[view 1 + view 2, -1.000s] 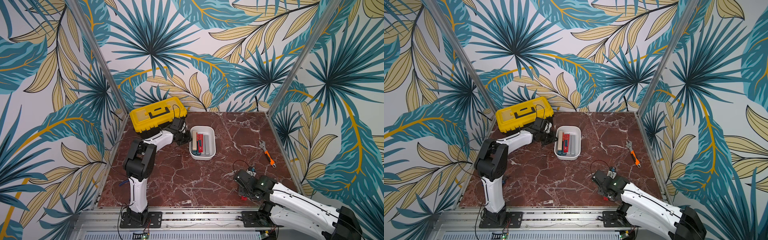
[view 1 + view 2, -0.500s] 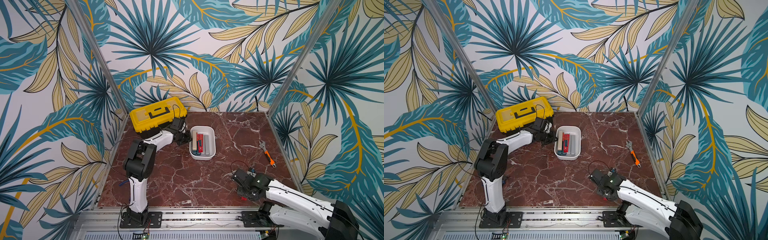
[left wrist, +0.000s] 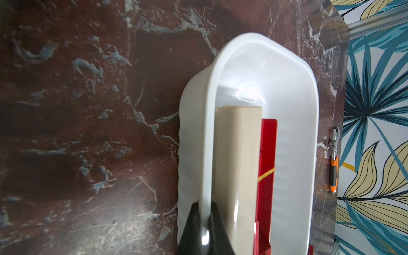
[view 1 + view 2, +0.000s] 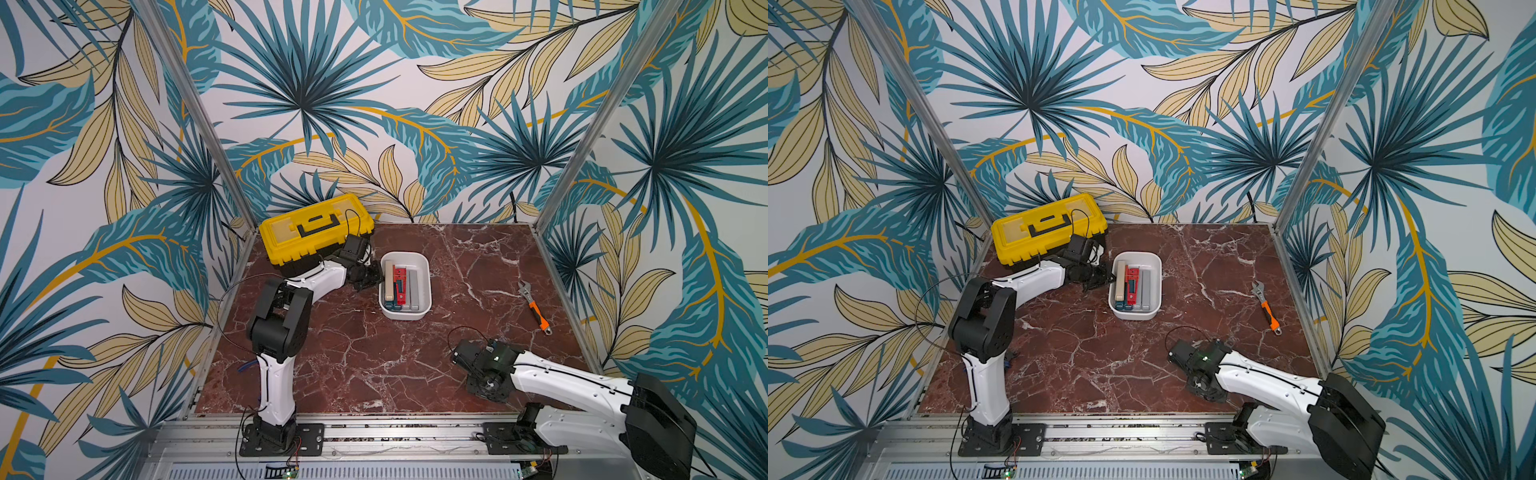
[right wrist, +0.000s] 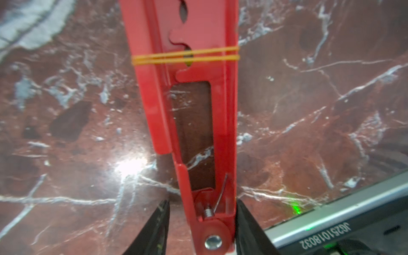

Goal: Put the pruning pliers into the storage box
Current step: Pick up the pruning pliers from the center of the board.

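Note:
The white storage box (image 4: 405,315) (image 4: 1133,313) stands mid-table. It holds several things side by side: a beige block (image 4: 389,282) (image 3: 238,154), a red pruning pliers and a grey bar (image 4: 413,284). My left gripper (image 4: 372,277) (image 3: 204,204) is shut on the box's rim (image 3: 208,132), beside the beige piece. My right gripper (image 4: 484,384) (image 5: 202,201) hangs low near the table's front. Another red pruning pliers (image 5: 223,121), bound by a yellow rubber band, lies between its jaws. One finger touches the pivot end; a gap shows at the other.
A yellow-lidded black toolbox (image 4: 311,232) (image 4: 1046,232) sits at the back left, just behind my left wrist. An orange-handled wrench (image 4: 534,305) (image 4: 1266,305) lies near the right wall. Metal frame posts stand at the back corners.
My right gripper has shifted a little to the left along the table's front and its arm has swung with it. The left arm and the box have not moved.

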`<state>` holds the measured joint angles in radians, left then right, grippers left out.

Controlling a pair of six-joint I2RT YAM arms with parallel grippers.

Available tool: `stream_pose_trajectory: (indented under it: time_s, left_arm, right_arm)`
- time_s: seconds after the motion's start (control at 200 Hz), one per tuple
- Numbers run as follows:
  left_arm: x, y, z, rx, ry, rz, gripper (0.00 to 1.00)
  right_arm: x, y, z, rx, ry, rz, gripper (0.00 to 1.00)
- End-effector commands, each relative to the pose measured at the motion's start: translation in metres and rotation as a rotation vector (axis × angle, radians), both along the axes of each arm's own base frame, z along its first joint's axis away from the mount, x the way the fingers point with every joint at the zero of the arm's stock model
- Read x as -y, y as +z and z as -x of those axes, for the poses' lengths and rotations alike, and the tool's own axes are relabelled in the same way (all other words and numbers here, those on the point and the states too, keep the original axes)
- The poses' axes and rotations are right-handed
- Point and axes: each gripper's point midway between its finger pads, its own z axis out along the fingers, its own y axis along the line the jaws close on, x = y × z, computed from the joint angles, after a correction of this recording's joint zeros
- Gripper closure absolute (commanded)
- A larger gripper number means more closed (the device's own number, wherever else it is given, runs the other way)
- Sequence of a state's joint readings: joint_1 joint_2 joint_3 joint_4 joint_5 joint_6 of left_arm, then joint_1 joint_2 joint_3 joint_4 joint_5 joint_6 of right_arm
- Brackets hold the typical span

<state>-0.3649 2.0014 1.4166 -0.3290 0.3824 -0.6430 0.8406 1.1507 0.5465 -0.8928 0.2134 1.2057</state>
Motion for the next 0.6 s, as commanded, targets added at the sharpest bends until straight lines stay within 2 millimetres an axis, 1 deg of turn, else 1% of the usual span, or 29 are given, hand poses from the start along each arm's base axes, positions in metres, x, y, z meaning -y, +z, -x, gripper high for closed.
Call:
stream_pose_trajectory:
  time_s: [0.0,0.17,0.346,0.466,0.596]
  left_arm:
    - [0.014,0.043,-0.020,0.115,-0.028,0.091,1.00]
    - [0.016,0.043,-0.021,0.114,-0.030,0.100,1.00]
    - [0.013,0.047,-0.020,0.123,-0.029,0.087,1.00]
    - [0.013,0.048,-0.020,0.125,-0.031,0.085,1.00]
    - [0.013,0.046,-0.019,0.120,-0.030,0.084,1.00]
  right_arm:
    - [0.000,0.003,-0.005,0.056,-0.014,-0.019,0.55]
    - [0.002,0.002,-0.010,0.092,-0.012,-0.022,0.56]
    - [-0.002,-0.009,-0.011,0.075,-0.008,-0.014,0.56]
    - [-0.007,-0.019,-0.012,0.068,-0.006,-0.031,0.56]
    - [-0.010,-0.020,-0.016,0.072,0.004,-0.026,0.58]
